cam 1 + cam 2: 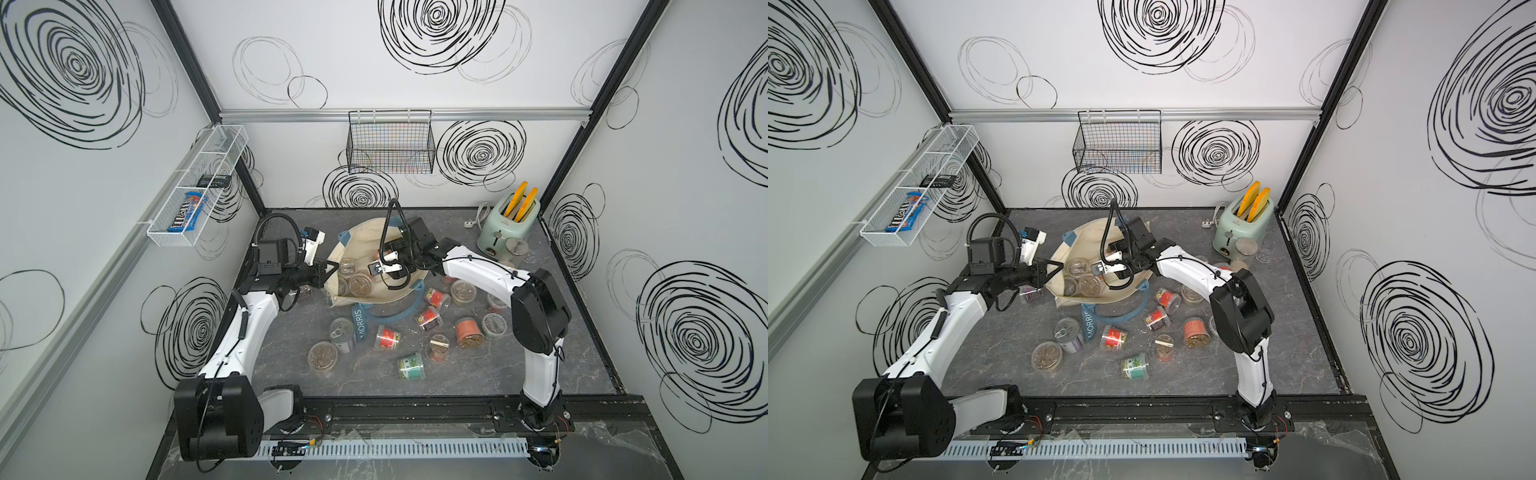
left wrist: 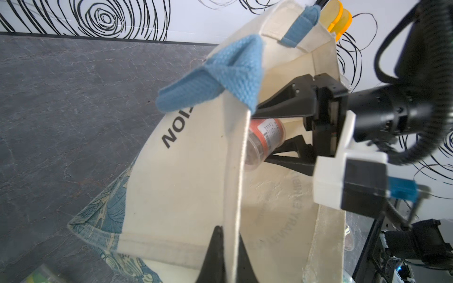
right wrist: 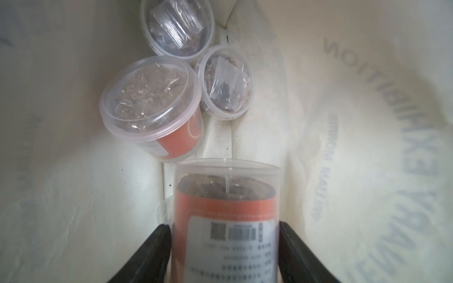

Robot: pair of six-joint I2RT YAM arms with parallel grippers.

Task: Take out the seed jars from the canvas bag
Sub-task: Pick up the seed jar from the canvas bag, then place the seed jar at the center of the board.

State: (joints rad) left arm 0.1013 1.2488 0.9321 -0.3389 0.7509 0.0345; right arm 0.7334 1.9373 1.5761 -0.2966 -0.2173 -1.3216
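The canvas bag (image 1: 365, 235) (image 1: 1086, 237) lies open on the dark table, its blue handles spilling forward. My left gripper (image 1: 328, 266) (image 2: 229, 232) is shut on the bag's cream rim (image 2: 235, 171) and holds the mouth open. My right gripper (image 3: 225, 227) (image 1: 379, 254) reaches inside the bag, its fingers (image 3: 152, 247) shut against both sides of an orange-labelled seed jar (image 3: 225, 208) (image 2: 266, 137). Three more seed jars (image 3: 149, 98) lie deeper in the bag (image 3: 318, 122). Several seed jars (image 1: 469, 332) (image 1: 1136, 365) are scattered on the table in front of the bag.
A pull-tab tin (image 1: 343, 332) lies among the jars near the blue MORRIS strap (image 1: 359, 324). A mint toaster (image 1: 509, 224) stands at the back right with a metal-topped canister (image 1: 517, 249) beside it. A wire basket (image 1: 390, 141) and a white shelf (image 1: 195, 187) hang on the walls.
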